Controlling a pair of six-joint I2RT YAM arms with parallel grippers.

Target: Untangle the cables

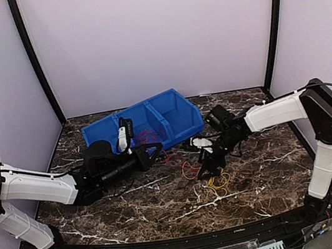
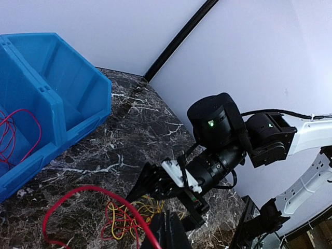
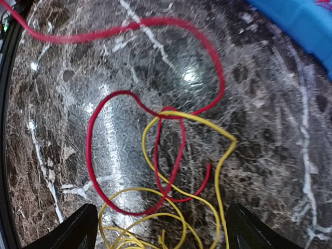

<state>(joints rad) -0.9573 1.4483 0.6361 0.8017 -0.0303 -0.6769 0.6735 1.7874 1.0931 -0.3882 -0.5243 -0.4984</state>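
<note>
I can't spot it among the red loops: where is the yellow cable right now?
In the top view the yellow cable lies on the marble table right of centre, directly ahead of the right gripper, crossed by a red cable.

A blue plastic divided bin (image 1: pixel 170 108) blocks the far side of the dark marbled counter (image 1: pixel 135 208). The near strip lies open, save looped red and yellow cables (image 1: pixel 216 183) right of centre.
</note>
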